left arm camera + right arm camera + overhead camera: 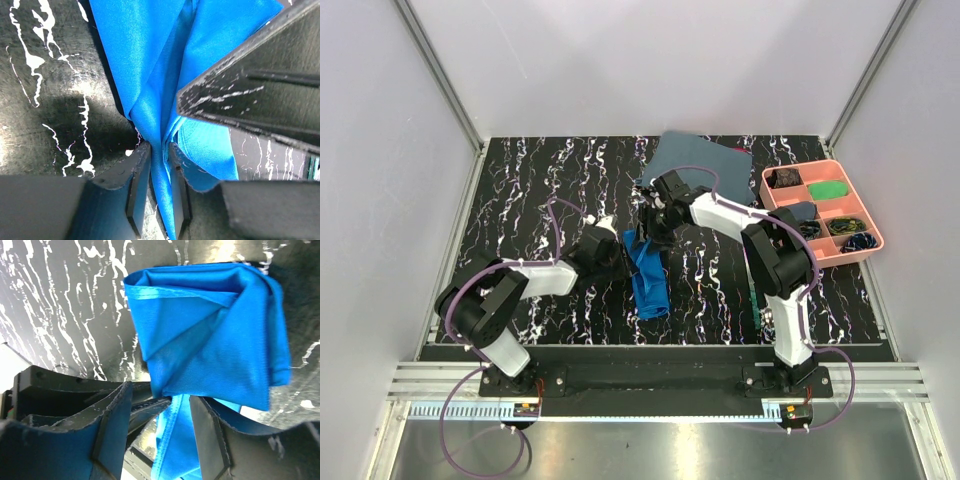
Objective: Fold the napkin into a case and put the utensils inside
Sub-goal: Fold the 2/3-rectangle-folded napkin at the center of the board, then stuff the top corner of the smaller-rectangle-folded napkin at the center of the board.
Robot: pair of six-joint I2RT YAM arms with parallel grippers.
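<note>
The napkin (648, 280) lay mid-table as a narrow band, long axis running from the arms' bases toward the far wall. The left gripper (159, 150) pinched a fold at its left edge; the right gripper (160, 400) straddled the far end, jaws apart, gripping nothing.

The overhead view is being lit brightly and evenly from above, the pale walls (620, 60) being washed almost white and glare being thrown off the near rail (650, 412). In the wrist views the napkin (145, 60) is being shown sharp and sheeny. A soft shadow is being cast beside it on the surface (40, 100), and the fingers (112, 200) of the left hand (159, 150) are being rendered dark and slightly blurred.
</note>
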